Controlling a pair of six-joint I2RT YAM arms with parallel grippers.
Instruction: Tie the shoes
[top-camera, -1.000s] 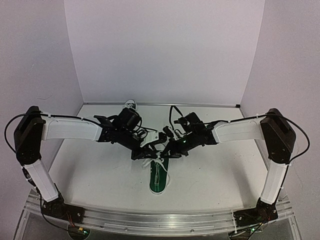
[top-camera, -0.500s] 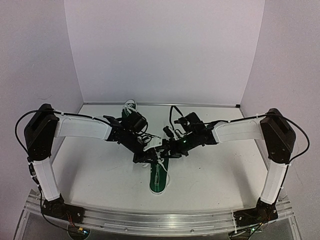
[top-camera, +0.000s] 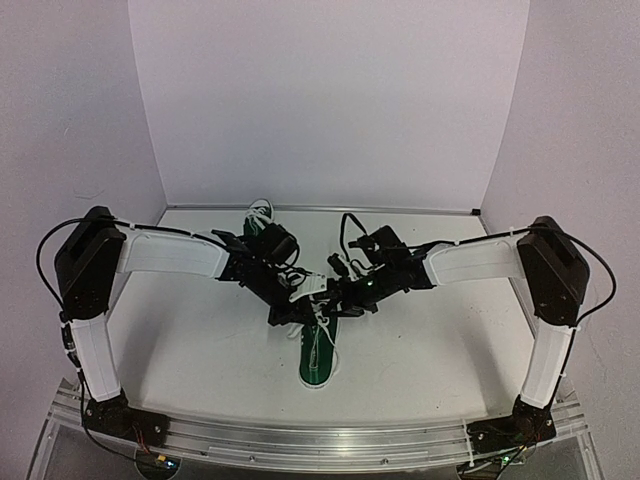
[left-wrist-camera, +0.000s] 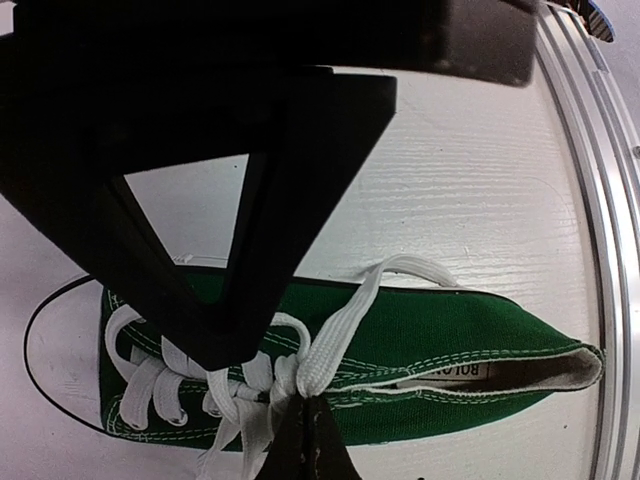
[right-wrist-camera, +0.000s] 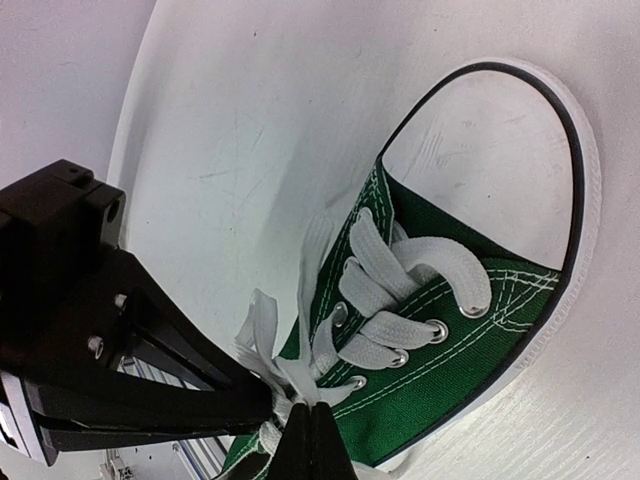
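One dark green sneaker (top-camera: 318, 358) with white laces lies in the middle of the table, toe away from me. My left gripper (top-camera: 308, 300) and right gripper (top-camera: 326, 303) meet over its laces. In the left wrist view the left gripper (left-wrist-camera: 305, 402) is shut on a white lace loop (left-wrist-camera: 335, 335) above the shoe (left-wrist-camera: 450, 340). In the right wrist view the right gripper (right-wrist-camera: 312, 408) is shut on a lace strand (right-wrist-camera: 300, 375) at the top eyelets of the shoe (right-wrist-camera: 450, 350). The second sneaker (top-camera: 260, 211) stands at the back, mostly hidden behind the left arm.
White walls close the table (top-camera: 200, 330) at the back and both sides. A metal rail (top-camera: 320, 445) runs along the near edge. The right gripper's black body (left-wrist-camera: 200, 200) fills the upper left of the left wrist view.
The left arm has swung inward and its gripper has shifted slightly right toward the right gripper. The right arm and the shoe have stayed in place.
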